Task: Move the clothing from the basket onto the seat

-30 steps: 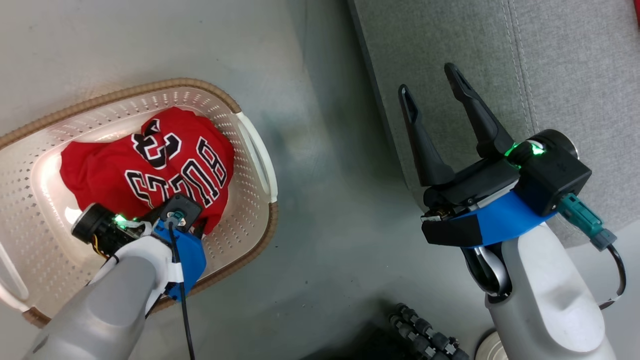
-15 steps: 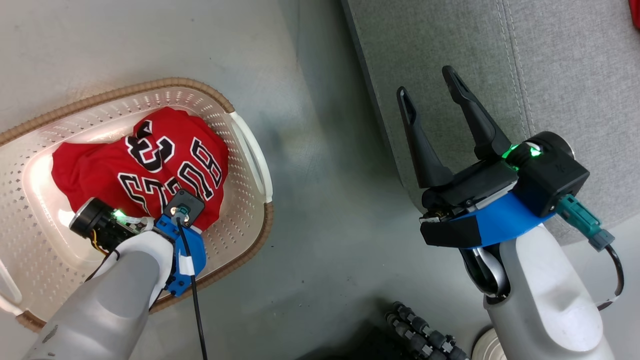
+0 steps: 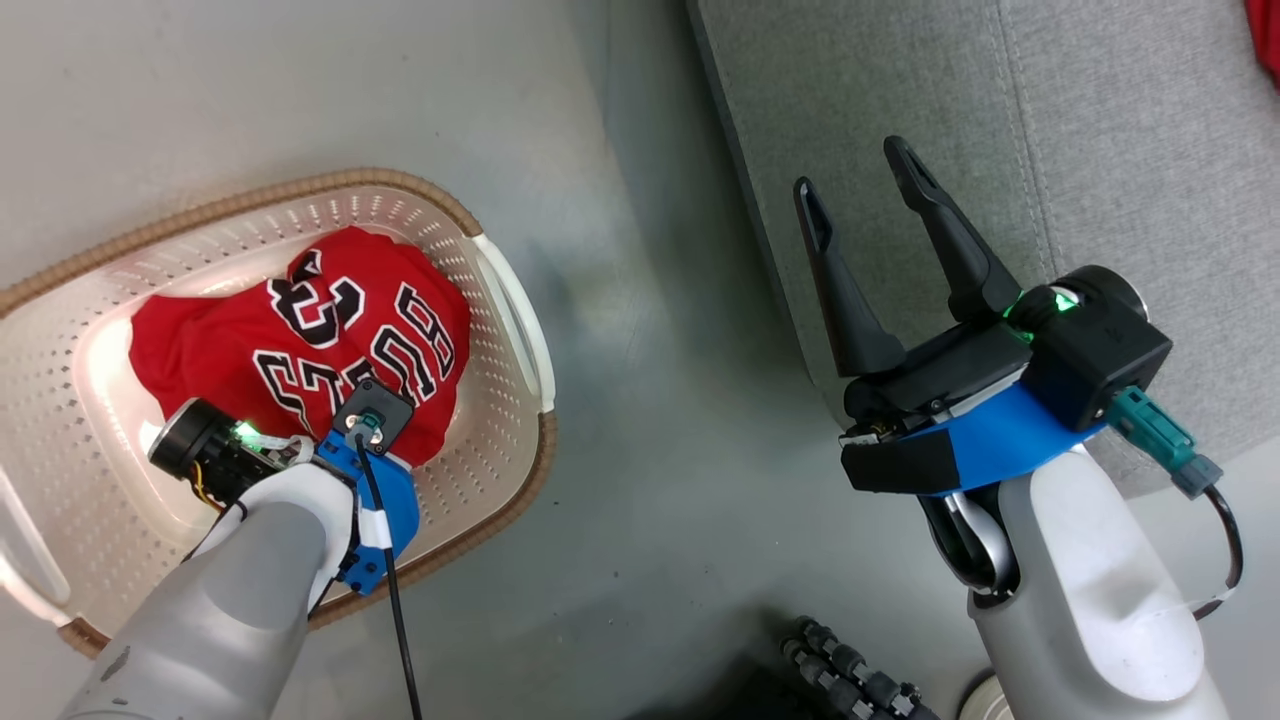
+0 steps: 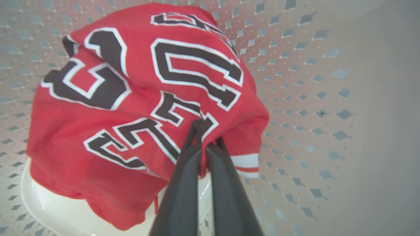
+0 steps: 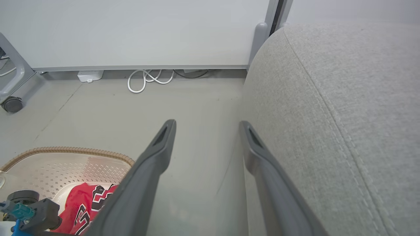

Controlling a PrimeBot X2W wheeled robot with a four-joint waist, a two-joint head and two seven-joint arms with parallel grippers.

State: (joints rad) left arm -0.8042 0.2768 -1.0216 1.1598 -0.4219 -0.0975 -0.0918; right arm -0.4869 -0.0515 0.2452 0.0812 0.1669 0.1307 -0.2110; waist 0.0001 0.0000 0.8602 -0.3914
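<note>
This looks like a test room or laboratory furnished with a few home things, rather than a lived-in home. The floor (image 5: 197, 105) is smooth, bare and grey, and the wall (image 5: 147, 29) is a plain white panel with a grey strip along its foot. A white cable (image 5: 147, 80) lies in loose coils on the floor near a small white box (image 5: 90, 76), and at the side stands a grey frame (image 5: 19, 65) on a castor wheel (image 5: 11, 105). The home part is a light-grey fabric seat (image 5: 344, 98) and, near it on the floor, a perforated laundry basket (image 3: 300, 205) holding a red jersey (image 3: 330, 340).
</note>
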